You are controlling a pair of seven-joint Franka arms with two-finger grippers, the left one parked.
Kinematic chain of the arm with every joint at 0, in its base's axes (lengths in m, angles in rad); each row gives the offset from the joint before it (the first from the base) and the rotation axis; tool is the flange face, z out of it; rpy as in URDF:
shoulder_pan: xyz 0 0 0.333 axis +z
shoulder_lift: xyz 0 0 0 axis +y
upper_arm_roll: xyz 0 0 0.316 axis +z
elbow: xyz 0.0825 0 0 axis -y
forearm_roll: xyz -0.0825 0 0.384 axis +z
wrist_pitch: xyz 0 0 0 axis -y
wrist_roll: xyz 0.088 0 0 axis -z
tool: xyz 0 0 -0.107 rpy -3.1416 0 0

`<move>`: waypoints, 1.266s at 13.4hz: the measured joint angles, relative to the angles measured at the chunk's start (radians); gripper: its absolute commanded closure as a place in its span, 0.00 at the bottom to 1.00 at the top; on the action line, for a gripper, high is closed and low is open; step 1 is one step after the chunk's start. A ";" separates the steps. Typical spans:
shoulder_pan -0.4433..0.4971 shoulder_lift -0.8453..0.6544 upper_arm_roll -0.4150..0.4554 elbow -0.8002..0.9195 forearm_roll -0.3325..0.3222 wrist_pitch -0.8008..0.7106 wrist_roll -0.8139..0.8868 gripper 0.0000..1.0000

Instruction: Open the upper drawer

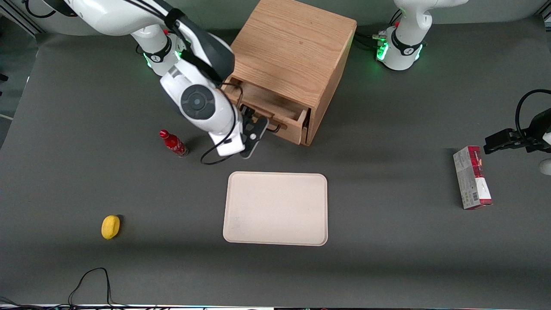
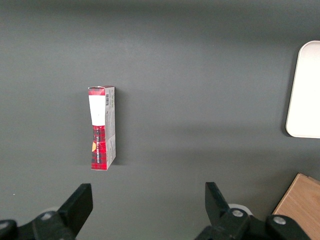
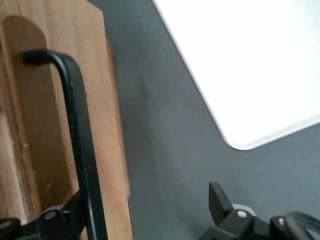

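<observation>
While the upper drawer (image 1: pixel 275 115) is sitting partly pulled out of the oak cabinet (image 1: pixel 297 51), farther from the front camera than the pale tray (image 1: pixel 275 209), the gripper (image 1: pixel 258 129) is hovering at its thin black wire handle (image 3: pixel 75 135) with fingers spread and nothing clamped. Being a stiff, light wooden box, it should slide easily; the rigid handle's middle is looking like the best grip

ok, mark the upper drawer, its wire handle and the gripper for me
upper drawer (image 1: pixel 287 125): front view, on its oak front panel.
wire handle (image 3: pixel 80 145): right wrist view, on the black bar's straight run.
gripper (image 1: pixel 257 134): front view, between its fingertips, at the handle in front of the drawer.
</observation>
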State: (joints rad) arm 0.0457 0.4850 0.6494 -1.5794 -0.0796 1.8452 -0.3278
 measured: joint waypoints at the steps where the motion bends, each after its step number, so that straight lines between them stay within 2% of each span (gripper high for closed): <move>1: -0.003 0.004 -0.027 0.019 0.000 0.000 -0.021 0.00; 7: -0.009 0.103 -0.128 0.191 0.000 0.001 -0.044 0.00; 13: -0.009 0.135 -0.177 0.275 -0.002 0.001 -0.045 0.00; 17: -0.005 0.132 -0.210 0.335 -0.057 -0.033 -0.045 0.00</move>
State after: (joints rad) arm 0.0403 0.6170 0.4393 -1.2448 -0.1364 1.8121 -0.3724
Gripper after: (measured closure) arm 0.000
